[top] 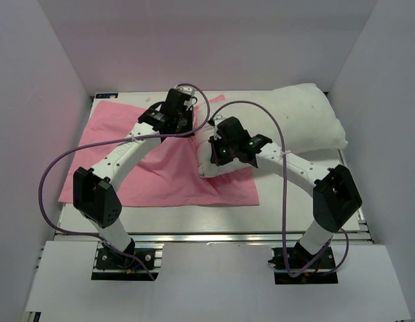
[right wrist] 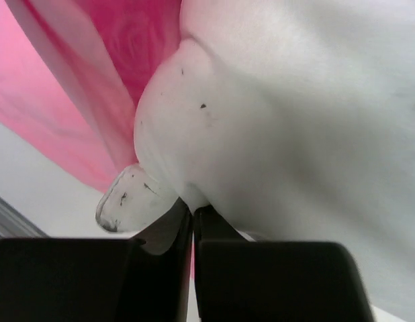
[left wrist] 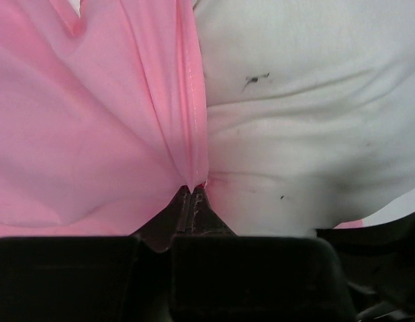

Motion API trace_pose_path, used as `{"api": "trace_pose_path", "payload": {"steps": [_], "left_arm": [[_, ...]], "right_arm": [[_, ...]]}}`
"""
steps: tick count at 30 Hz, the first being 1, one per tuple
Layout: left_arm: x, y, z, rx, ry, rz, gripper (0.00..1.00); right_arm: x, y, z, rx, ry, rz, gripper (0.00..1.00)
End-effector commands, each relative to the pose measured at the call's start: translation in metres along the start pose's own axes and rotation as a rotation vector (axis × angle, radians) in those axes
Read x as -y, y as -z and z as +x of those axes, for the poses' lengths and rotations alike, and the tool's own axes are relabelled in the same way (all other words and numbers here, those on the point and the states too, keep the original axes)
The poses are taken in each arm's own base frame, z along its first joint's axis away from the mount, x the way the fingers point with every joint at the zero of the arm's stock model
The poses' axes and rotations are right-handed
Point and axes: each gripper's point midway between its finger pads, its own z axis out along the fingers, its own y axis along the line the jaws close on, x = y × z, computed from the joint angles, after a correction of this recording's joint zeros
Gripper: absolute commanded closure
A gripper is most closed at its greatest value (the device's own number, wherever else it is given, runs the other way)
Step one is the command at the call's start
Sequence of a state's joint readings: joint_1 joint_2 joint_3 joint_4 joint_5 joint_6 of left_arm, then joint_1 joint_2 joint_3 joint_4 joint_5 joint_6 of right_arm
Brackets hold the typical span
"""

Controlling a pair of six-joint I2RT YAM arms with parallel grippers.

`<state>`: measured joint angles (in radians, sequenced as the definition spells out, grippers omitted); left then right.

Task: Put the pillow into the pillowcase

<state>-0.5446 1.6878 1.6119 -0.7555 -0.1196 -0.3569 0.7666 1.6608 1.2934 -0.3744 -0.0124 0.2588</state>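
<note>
The pink pillowcase [top: 160,176] lies flat over the left and middle of the table. The white pillow [top: 308,117] stretches from the far right corner toward the centre, and its near end rests on the pillowcase's right edge. My left gripper [top: 187,127] is shut on the pillowcase's hem [left wrist: 194,134], with the pillow [left wrist: 308,121] pressed right beside it. My right gripper [top: 215,151] is shut on a pinch of pillow fabric [right wrist: 194,201] at the pillow's near end. A pillow corner [right wrist: 130,198] sticks out left of the jaws. Shiny rose-patterned pillowcase [right wrist: 133,40] shows behind it.
White walls [top: 46,80] enclose the table on the left, back and right. A metal rail [top: 207,236] runs along the front edge by the arm bases. Purple cables [top: 60,168] loop over both arms.
</note>
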Motion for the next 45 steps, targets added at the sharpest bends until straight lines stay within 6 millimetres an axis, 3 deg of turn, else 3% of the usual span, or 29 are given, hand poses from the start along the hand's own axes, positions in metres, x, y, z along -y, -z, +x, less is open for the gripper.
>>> {"api": "trace_pose_path", "payload": {"steps": [1,5,9,15,21,25,29,30,32,35,41,45], "left_arm": [[0.008,0.042,-0.024,0.08,-0.003,0.057,1.0],[0.016,0.058,-0.031,0.11,0.008,0.104,1.0],[0.024,0.079,-0.04,0.14,-0.009,0.159,1.0],[0.028,0.095,-0.054,0.166,-0.015,0.177,1.0],[0.029,0.107,-0.056,0.168,-0.021,0.186,1.0],[0.019,0.099,-0.048,0.151,-0.002,0.134,1.0],[0.012,0.087,-0.033,0.095,0.005,0.095,1.0],[0.002,0.085,-0.031,0.095,0.009,0.042,1.0],[-0.009,0.082,-0.022,0.084,0.016,-0.008,1.0],[-0.018,0.077,-0.015,0.069,0.018,-0.054,1.0],[-0.018,0.078,-0.007,0.042,0.014,-0.05,1.0],[-0.006,0.088,-0.015,0.067,0.017,0.024,1.0]], "right_arm": [[0.003,0.035,-0.102,0.35,-0.056,0.0,1.0],[0.001,0.036,-0.128,0.418,-0.11,-0.012,1.0],[-0.007,0.022,-0.148,0.419,-0.14,-0.042,1.0],[-0.03,-0.006,-0.148,0.394,-0.193,-0.144,1.0],[-0.015,-0.068,-0.135,0.323,-0.273,-0.061,1.0],[-0.02,-0.082,-0.131,0.319,-0.327,-0.094,1.0],[-0.007,-0.069,-0.152,0.374,-0.404,-0.095,1.0],[-0.005,-0.054,-0.166,0.418,-0.404,-0.111,1.0],[-0.009,-0.04,-0.172,0.43,-0.399,-0.187,1.0],[0.012,-0.016,-0.186,0.462,-0.437,-0.235,1.0],[0.03,-0.013,-0.208,0.506,-0.453,-0.211,1.0],[0.013,-0.027,-0.215,0.489,-0.479,-0.276,1.0]]}}
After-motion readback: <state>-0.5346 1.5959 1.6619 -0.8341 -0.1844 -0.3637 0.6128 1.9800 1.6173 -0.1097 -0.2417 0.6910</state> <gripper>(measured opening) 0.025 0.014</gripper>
